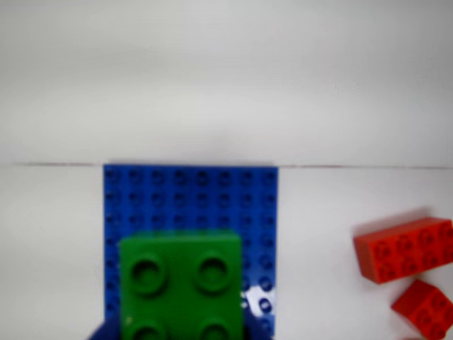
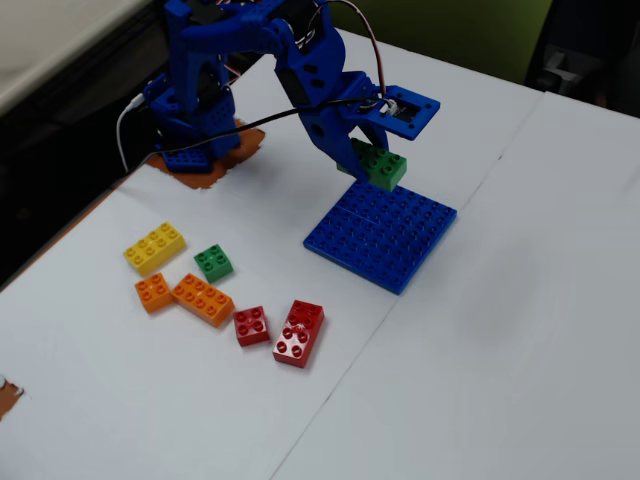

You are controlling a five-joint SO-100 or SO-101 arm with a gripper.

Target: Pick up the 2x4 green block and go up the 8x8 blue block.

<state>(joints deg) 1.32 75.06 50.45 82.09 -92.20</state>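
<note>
Right now your gripper (image 2: 368,160) is closed on the 2x4 green block (image 2: 376,165), and you hold it up in the air. In the fixed view the block hangs just above the far edge of the 8x8 blue block (image 2: 385,232). You cannot tell from there if the green block touches the blue studs, but it looks a little bit above them.

In the wrist view the green block (image 1: 180,283) fills the bottom middle, right under the camera. You see four of its round studs, and the rest runs off the bottom edge. The blue plate (image 1: 191,195) lies behind and under it, and its studs show past the top and both sides of the green block. The plate sits flat on the white table (image 2: 520,330).

Off to the right of your gripper in the wrist view lie two red bricks. The long red brick (image 1: 405,249) is the closer one to the plate, and the small red brick (image 1: 428,306) sits just below it.

In the fixed view, well away from your gripper, more bricks lie in a bunch on the table: a yellow brick (image 2: 154,247), a small green brick (image 2: 213,263), a small orange brick (image 2: 153,292) and a long orange brick (image 2: 203,299).
</note>
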